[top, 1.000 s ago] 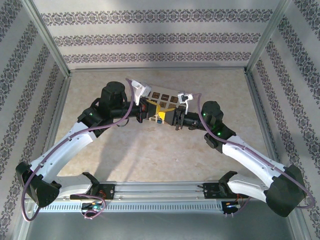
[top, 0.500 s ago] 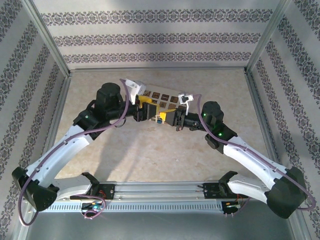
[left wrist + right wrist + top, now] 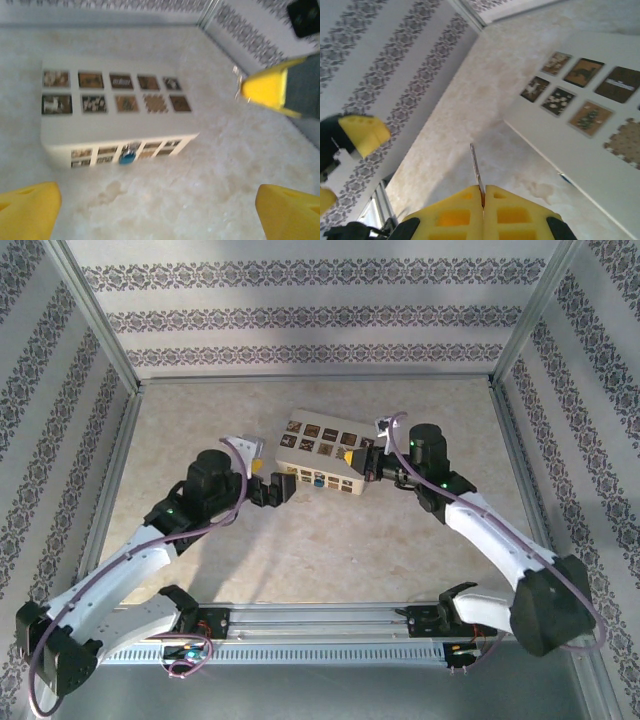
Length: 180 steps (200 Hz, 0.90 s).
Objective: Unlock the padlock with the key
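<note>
A white box [image 3: 320, 453] with small picture tiles lies on the table. On its front face sits a small blue and silvery padlock [image 3: 127, 156], also seen as a blue dot [image 3: 318, 479]. My left gripper [image 3: 160, 210] stands open, drawn back from the box's front with bare table between its yellow fingers [image 3: 30, 207]. It sits left of the box [image 3: 275, 490]. My right gripper [image 3: 483, 189] is shut on the key [image 3: 476, 167], whose thin metal blade sticks out ahead. That gripper [image 3: 352, 460] hovers at the box's right end.
Metal frame posts and patterned walls [image 3: 300, 310] close in the table on three sides. Open tabletop [image 3: 330, 540] lies between the box and the arm bases. The other arm's yellow finger [image 3: 365, 135] appears at the left of the right wrist view.
My left gripper has opened and pulled back to the left and nearer the bases. My right gripper has drawn away to the box's right end with the key.
</note>
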Each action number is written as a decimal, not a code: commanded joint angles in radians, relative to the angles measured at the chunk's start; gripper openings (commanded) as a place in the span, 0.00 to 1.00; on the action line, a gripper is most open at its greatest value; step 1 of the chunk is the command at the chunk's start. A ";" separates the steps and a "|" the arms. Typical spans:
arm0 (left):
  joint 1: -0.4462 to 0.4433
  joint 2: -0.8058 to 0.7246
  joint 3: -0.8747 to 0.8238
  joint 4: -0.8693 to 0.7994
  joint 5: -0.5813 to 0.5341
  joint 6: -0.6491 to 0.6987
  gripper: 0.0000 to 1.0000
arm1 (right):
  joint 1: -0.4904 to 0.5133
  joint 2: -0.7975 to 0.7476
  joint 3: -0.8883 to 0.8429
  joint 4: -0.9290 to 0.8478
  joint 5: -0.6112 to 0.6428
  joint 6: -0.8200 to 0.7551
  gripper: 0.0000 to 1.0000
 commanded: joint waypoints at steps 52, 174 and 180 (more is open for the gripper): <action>0.020 0.225 -0.150 0.311 0.123 -0.116 0.97 | -0.037 0.296 0.119 0.100 -0.048 -0.005 0.00; 0.046 0.582 -0.101 0.545 0.256 -0.112 0.85 | -0.038 0.494 0.088 0.186 -0.044 0.079 0.00; 0.050 0.594 -0.097 0.553 0.261 -0.108 0.84 | -0.038 0.498 0.085 0.186 -0.044 0.083 0.00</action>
